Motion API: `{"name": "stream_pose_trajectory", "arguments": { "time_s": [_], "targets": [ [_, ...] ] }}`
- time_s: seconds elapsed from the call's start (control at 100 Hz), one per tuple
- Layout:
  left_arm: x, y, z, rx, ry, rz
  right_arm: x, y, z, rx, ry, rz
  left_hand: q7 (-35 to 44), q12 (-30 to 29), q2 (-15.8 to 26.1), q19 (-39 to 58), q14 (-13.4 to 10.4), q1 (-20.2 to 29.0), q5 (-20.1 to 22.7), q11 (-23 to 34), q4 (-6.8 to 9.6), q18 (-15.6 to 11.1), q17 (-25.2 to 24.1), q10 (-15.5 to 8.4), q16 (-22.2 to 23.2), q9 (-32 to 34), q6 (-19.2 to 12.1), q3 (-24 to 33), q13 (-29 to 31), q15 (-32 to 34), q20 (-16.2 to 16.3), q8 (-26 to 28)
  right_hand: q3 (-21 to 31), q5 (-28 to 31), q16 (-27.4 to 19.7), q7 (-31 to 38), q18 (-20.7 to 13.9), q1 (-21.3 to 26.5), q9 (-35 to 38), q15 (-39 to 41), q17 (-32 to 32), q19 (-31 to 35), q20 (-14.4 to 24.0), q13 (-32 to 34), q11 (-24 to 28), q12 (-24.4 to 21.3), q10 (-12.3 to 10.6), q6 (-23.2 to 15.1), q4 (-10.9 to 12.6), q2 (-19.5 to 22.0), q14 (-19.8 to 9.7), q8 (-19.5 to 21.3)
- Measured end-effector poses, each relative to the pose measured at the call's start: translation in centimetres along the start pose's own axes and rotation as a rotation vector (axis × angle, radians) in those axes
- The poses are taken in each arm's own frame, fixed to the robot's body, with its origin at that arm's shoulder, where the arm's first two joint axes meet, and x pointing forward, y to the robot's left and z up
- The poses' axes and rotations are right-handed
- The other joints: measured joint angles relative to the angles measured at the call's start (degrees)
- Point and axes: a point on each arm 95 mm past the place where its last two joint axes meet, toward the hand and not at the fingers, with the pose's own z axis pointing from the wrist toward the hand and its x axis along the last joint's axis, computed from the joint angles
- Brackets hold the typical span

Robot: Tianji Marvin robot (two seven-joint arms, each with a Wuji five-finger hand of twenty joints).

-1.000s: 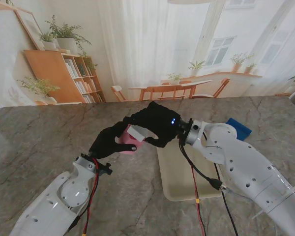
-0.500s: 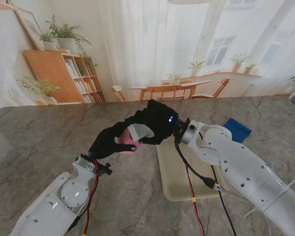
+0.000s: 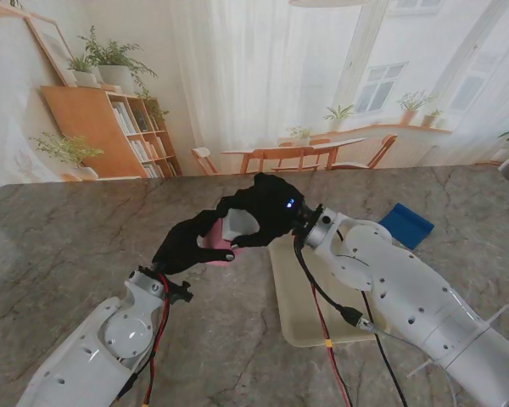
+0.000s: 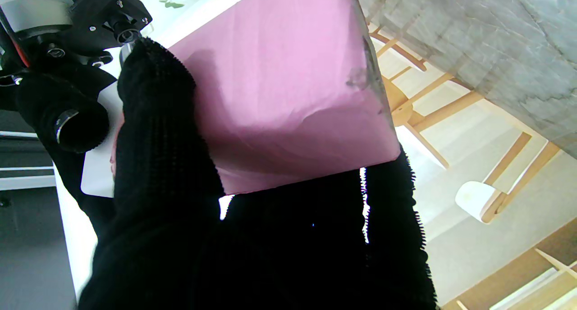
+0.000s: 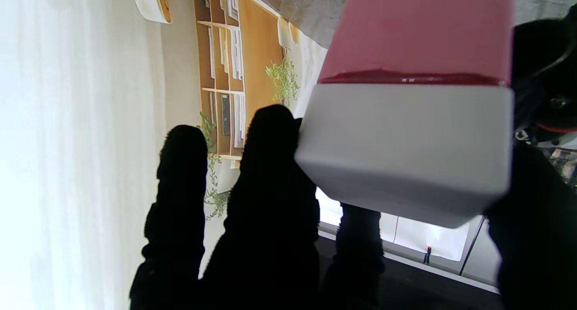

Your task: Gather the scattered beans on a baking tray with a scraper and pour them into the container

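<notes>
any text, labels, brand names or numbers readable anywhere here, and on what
None can be read.
The pink and white container, held between the left hand and right hand, shows plain faces with no print.
The baking tray and the blue object carry no visible marking.
The book spines on the backdrop shelf are too small to read.

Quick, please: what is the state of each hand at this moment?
Left hand: shut on the pink container.
Right hand: fingers on the white lid of that container; a firm grasp cannot be told.
</notes>
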Motion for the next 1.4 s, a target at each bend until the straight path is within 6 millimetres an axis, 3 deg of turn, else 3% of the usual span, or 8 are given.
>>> {"name": "stream_pose_trajectory", "arguments": {
  "time_s": [0.12, 0.24, 0.38, 0.51, 0.77, 0.92, 1.09, 1.4],
  "targets": [
    [0.0, 0.0, 0.0, 0.001, 0.0, 0.0, 0.0, 0.0, -0.1, 0.008, -0.003, -0.003, 0.0, 0.0, 0.0, 0.0, 0.0, 0.0, 0.0, 0.0, 0.0, 0.0, 0.0, 0.0, 0.0, 0.0, 0.0, 0.0, 0.0, 0.0, 0.0, 0.0, 3.0, -0.2, -0.2, -7.0, 0.9, -3.1, -4.4, -2.9, -5.8, -1.1, 0.0, -5.9, 0.3, 0.1, -0.1, 3.0, 4.2, 3.0, 0.5, 7.3],
    [0.0, -0.1, 0.1, 0.002, -0.001, 0.001, 0.1, 0.1, -0.4, 0.022, 0.007, -0.034, 0.0, 0.0, 0.0, 0.0, 0.0, 0.0, 0.0, 0.0, 0.0, 0.0, 0.1, 0.0, 0.0, 0.0, 0.0, 0.0, 0.0, 0.0, 0.0, 0.0, 5.4, -4.7, -3.1, -14.0, 4.5, -4.3, -16.5, -10.0, -18.0, -4.2, 0.0, -19.0, -4.1, -2.1, -0.4, 9.8, 6.2, 6.5, 7.5, 9.3],
    [0.0, -0.1, 0.1, 0.001, -0.001, 0.001, 0.1, 0.3, -0.6, 0.023, -0.005, -0.013, 0.0, 0.0, 0.0, 0.0, 0.0, 0.0, 0.0, 0.0, 0.0, 0.0, 0.1, 0.0, 0.0, 0.0, 0.0, 0.0, 0.0, 0.0, 0.0, 0.0, 4.4, -7.2, -4.9, -23.6, 7.0, -5.6, -25.0, -14.8, -26.0, -5.5, 0.0, -27.6, -11.2, -4.7, 7.0, 14.8, 8.0, 9.3, 14.1, 10.2],
    [0.0, -0.1, 0.1, -0.001, 0.0, 0.001, 0.1, 0.4, -0.7, 0.03, -0.014, -0.003, 0.0, 0.0, 0.0, 0.0, 0.0, 0.0, 0.0, 0.0, 0.0, 0.0, 0.1, 0.0, 0.0, 0.0, 0.0, 0.0, 0.0, 0.0, 0.0, 0.0, -0.6, -7.2, -5.2, -29.7, 7.6, -7.4, -25.9, -15.7, -27.9, -6.0, 0.0, -29.3, -13.9, -4.8, 8.6, 16.7, 8.5, 12.8, 15.6, 12.5],
    [0.0, -0.1, 0.1, -0.005, -0.003, 0.003, -0.5, 1.2, -1.3, -0.008, -0.135, 0.084, 0.0, 0.0, 0.0, 0.0, 0.0, 0.0, 0.0, 0.0, 0.0, 0.0, 0.1, 0.0, 0.0, 0.0, 0.0, 0.0, 0.0, 0.0, 0.0, 0.0, -20.5, -10.1, -8.5, -45.9, 9.0, -5.1, -35.2, -29.7, -35.3, -10.5, -2.2, -40.8, -28.3, -8.4, 16.9, 24.3, 10.7, 27.5, 23.3, 17.1],
    [-0.4, -0.1, 0.2, -0.005, -0.019, 0.009, -0.3, 3.3, -2.3, -0.044, -0.303, 0.075, 0.0, 0.0, 0.0, 0.0, 0.0, 0.0, -0.1, 0.0, 0.0, 0.0, 0.1, 0.0, 0.0, 0.0, 0.0, 0.0, 0.0, 0.0, 0.0, 0.0, -26.1, -10.7, -9.5, -48.6, 9.1, -0.2, -36.3, -34.6, -36.2, -12.9, -2.2, -42.5, -31.1, -9.2, 17.8, 25.2, 10.9, 31.0, 24.1, 18.5],
    [-1.7, 0.3, 0.5, 0.037, -0.089, -0.079, -0.2, 5.1, -4.5, -0.094, -0.501, 0.048, 0.0, 0.0, 0.1, 0.0, -0.2, 0.0, -0.8, 0.0, 0.0, 0.0, -1.2, -0.1, 0.0, -0.5, 0.0, 0.0, -0.3, -0.4, 0.0, 1.0, -26.0, -10.7, -9.5, -48.8, 9.1, 2.9, -36.0, -35.0, -36.2, -13.6, -2.2, -42.5, -31.2, -9.2, 18.0, 25.6, 11.5, 31.1, 24.2, 18.6],
    [-4.2, 2.0, 1.2, 0.125, -0.212, -0.18, -0.4, 3.7, -9.7, -0.064, -0.716, 0.122, 0.8, 0.5, 1.4, -0.1, -0.9, 0.2, -3.5, 0.0, 0.0, -0.1, -2.7, -0.6, -0.2, -2.7, 0.0, 0.0, -2.4, -1.1, 0.0, 3.2, -26.0, -10.6, -9.5, -48.8, 9.1, 4.9, -34.3, -35.0, -36.2, -13.7, -2.2, -42.5, -31.2, -9.2, 18.1, 25.6, 11.5, 31.0, 24.2, 19.2]
  ]
}}
